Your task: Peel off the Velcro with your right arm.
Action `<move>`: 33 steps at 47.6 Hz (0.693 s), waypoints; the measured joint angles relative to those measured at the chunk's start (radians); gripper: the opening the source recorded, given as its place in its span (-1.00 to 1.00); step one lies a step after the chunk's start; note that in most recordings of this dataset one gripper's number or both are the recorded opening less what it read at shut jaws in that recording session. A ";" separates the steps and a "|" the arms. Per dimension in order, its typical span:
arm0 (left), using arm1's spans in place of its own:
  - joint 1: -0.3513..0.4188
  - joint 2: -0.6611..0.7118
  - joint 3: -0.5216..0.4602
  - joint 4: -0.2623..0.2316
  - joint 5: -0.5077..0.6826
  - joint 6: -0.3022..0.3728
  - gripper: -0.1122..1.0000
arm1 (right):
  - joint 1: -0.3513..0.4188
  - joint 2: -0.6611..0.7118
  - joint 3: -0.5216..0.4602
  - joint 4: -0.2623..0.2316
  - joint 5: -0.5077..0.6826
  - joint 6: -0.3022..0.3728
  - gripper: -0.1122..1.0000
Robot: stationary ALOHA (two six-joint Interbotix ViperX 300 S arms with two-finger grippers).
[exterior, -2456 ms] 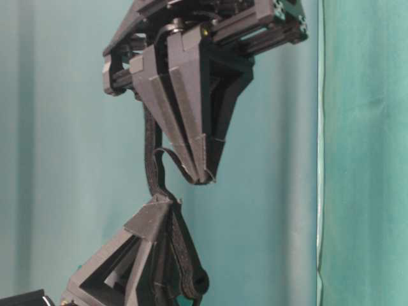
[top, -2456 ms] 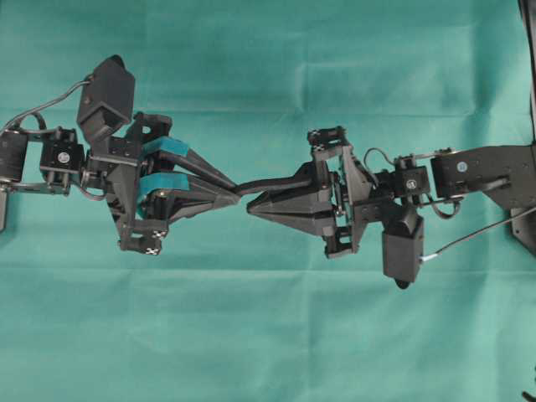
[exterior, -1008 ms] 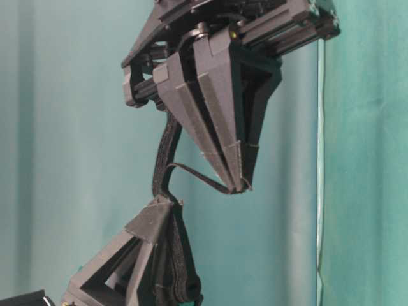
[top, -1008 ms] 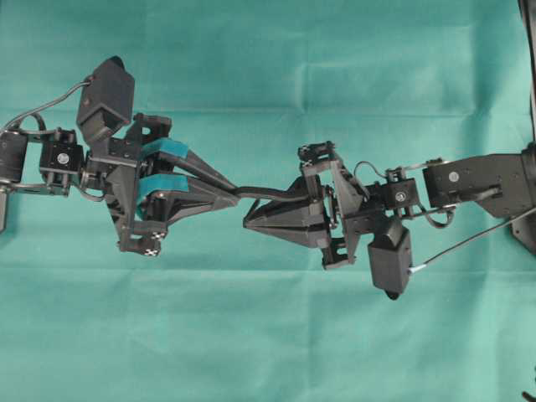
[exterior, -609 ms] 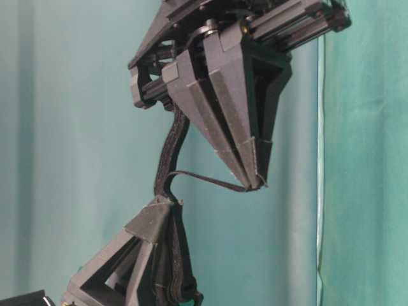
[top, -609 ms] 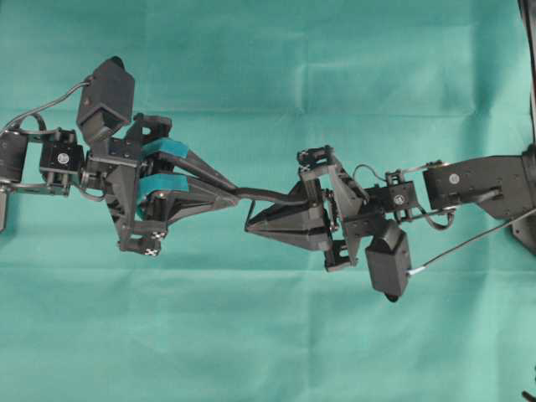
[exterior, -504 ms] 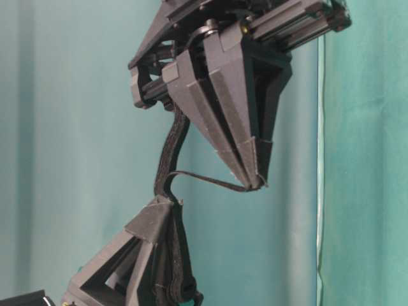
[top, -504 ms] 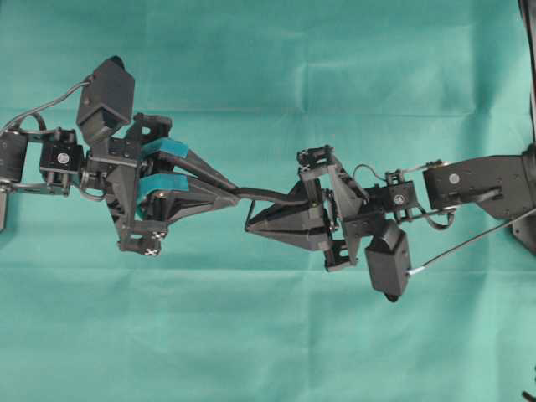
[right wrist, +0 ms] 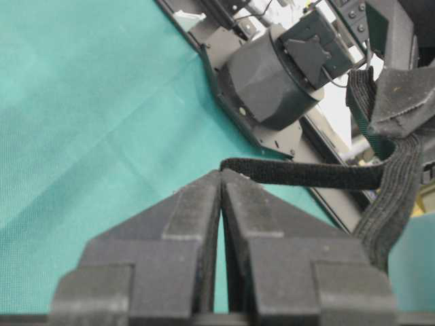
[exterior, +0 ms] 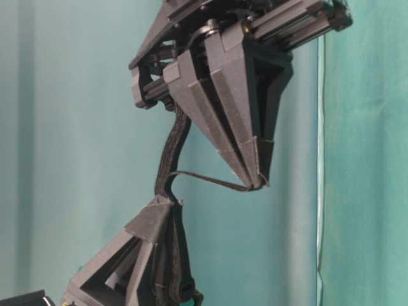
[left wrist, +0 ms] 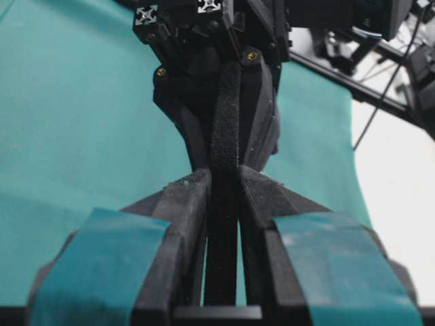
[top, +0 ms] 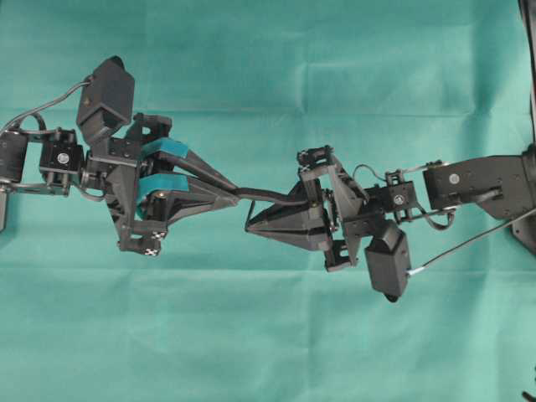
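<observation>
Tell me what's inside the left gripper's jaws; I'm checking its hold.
The black Velcro strip runs between the left gripper's teal-taped fingers, clamped at their tips. How far it continues back toward the gripper's base is hidden by the fingers.

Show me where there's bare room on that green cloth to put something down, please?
The green cloth lies bare in a broad band above both arms and another below them. The middle is crowded: the left gripper and right gripper nearly meet there, both pinching the Velcro strung between them.

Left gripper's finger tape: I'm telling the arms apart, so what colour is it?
Teal tape; left wrist view shows it best.
</observation>
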 measured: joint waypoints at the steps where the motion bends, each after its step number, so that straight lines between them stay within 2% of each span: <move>1: 0.000 0.000 0.000 0.000 -0.002 0.000 -0.62 | 0.000 0.000 0.000 0.000 0.000 0.003 -0.97; 14: 0.000 0.000 0.002 0.000 0.000 0.000 -0.62 | 0.000 0.000 0.000 0.000 0.005 0.003 -0.92; 18: 0.002 -0.002 0.000 -0.002 -0.005 0.000 -0.62 | 0.003 0.000 0.002 0.000 0.008 0.003 -0.78; 24: 0.002 0.000 0.002 -0.002 -0.008 0.000 -0.62 | 0.008 -0.017 0.006 0.002 0.008 0.003 -0.45; 33: 0.002 0.000 0.005 -0.002 -0.009 0.000 -0.62 | 0.008 -0.054 0.032 0.002 0.008 0.003 -0.47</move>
